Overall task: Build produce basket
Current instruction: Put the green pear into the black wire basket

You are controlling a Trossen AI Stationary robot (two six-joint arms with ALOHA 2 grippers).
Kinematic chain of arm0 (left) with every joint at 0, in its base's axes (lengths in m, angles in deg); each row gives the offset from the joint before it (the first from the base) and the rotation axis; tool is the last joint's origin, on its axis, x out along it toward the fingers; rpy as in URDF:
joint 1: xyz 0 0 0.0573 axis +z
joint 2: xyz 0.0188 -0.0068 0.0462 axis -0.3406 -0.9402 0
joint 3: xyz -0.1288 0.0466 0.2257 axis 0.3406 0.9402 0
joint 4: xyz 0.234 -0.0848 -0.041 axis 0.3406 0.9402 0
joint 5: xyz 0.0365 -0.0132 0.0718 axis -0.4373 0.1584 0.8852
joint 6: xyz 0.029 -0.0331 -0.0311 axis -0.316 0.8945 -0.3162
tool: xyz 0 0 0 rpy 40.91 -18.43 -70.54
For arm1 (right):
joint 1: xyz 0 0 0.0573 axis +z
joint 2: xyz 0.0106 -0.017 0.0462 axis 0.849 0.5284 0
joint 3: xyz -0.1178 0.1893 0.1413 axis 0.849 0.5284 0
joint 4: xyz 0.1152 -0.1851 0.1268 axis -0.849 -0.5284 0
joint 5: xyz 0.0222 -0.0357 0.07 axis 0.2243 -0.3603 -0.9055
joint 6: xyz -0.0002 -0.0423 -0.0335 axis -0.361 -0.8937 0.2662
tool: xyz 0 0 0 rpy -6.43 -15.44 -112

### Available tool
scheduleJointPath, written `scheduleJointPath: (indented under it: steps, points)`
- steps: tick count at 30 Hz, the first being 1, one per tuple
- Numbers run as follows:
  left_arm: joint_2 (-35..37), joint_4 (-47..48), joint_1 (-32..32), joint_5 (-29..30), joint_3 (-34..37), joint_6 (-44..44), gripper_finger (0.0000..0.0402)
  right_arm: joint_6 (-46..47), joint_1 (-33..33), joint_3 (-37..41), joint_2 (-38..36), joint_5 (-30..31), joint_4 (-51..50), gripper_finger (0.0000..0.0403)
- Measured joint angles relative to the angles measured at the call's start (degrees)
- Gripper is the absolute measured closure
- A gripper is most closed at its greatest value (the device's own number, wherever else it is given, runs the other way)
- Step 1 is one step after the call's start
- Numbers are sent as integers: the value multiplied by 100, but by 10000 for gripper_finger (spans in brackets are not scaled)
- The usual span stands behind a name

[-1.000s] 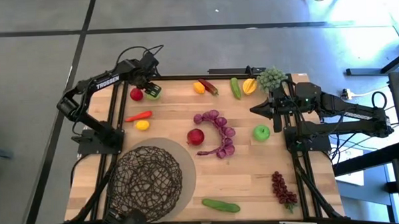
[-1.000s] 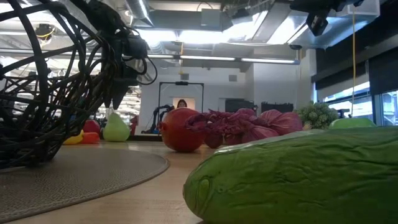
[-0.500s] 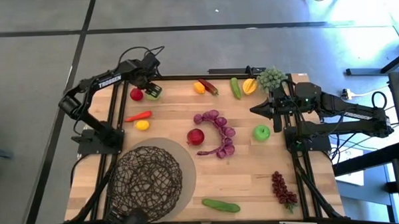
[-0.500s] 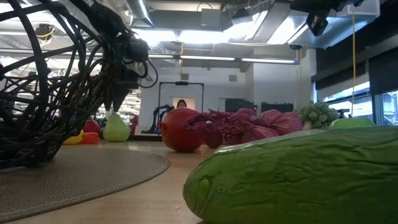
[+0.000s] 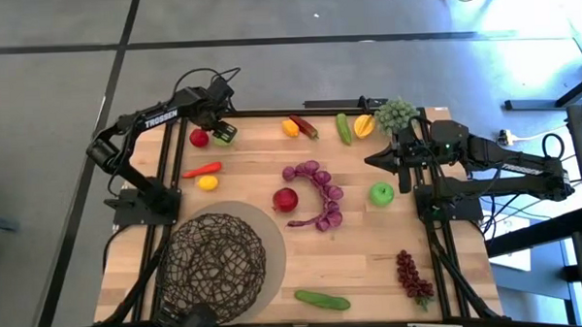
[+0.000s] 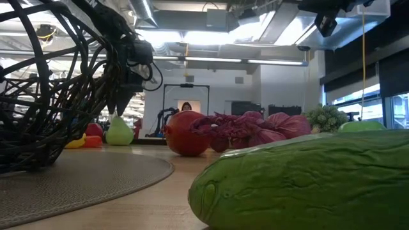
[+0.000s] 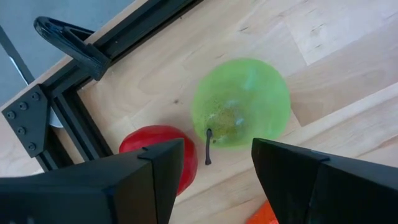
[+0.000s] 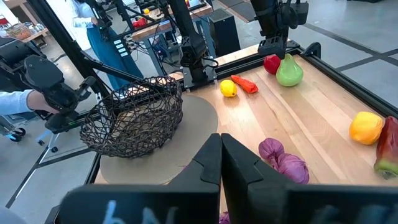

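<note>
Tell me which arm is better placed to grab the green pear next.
The left. Its open gripper hangs right over the green pear, beside the red apple. The right gripper, shut, sits across the table.

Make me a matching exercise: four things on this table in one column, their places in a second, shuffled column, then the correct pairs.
Things
1. green pear
2. wire basket
3. dark-red grape bunch
4. red apple

Places
A. on the round grey mat
B. right below the open left gripper, beside a smaller red fruit
C. inside the curve of the purple grape chain
D. near the table's right edge, on the side nearer the low camera

Pairs: 1-B, 2-A, 3-D, 4-C

The right gripper waits, shut, at the right side.
</note>
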Motion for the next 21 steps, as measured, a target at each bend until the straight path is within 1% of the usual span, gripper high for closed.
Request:
scheduleJointPath:
  steps: [4, 12, 21]
  points:
    - [1, 2, 0, 0, 0, 2, 231, -4, 2, 0, 0, 0, 0, 402]
    - [2, 6, 0, 0, -1, -1, 270, -9, 2, 0, 0, 0, 0, 402]
    - [2, 6, 0, 0, 0, -4, 292, -10, 0, 0, 0, 0, 0, 402]
